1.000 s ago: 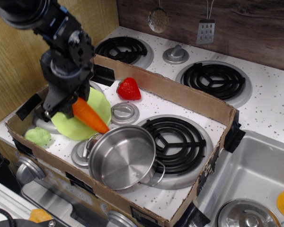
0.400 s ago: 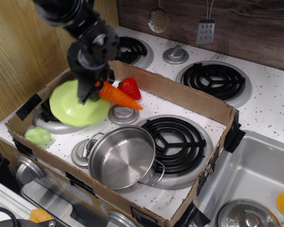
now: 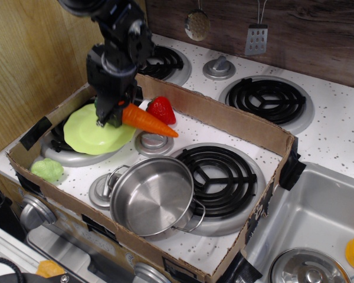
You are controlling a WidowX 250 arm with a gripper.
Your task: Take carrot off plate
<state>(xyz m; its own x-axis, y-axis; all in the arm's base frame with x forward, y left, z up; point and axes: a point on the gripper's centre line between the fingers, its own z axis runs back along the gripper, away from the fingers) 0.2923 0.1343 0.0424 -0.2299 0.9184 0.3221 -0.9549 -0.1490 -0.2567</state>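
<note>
Stove top (image 3: 342, 127): white w/ dark speckles, black coil burners front and back, round knobs between them.
Box (image 3: 236, 121): low cardboard wall fencing off the front-left part of the stove; black tape at corners.
Sink (image 3: 318, 218): steel, bottom right, a lid and a yellow toy inside.
Arm: black, comes in from top left, reaches down over the box's back-left corner.
Pot (image 3: 150, 197): shiny steel, upright, two loop handles, sits at the front of the box partly on the big coil burner (image 3: 221, 177). Well apart from the carrot.
Plate (image 3: 91, 130): lime green, scalloped rim, on the left burner, looks flat. Gripper overlaps its right edge.
Gripper (image 3: 113, 115): black, pointing down, fingers clamped on the carrot's thick stem end.
Carrot (image 3: 150, 121): orange, glossy, roughly level w/ tip pointing right and slightly down. Thick end at the plate's right rim, rest of the body past the rim, above the small knob (image 3: 153, 141). Looks lifted, not lying on the plate; can't tell if the stem end touches the rim.
Strawberry (image 3: 161, 109): red, just behind the carrot, near the box's back wall.
Lettuce toy (image 3: 47, 170): pale green, front-left corner of box, near the plate's lower edge but apart.
Wall utensils: strainer (image 3: 197, 25) and grater (image 3: 256, 38) hang on the dark wood back wall.
</note>
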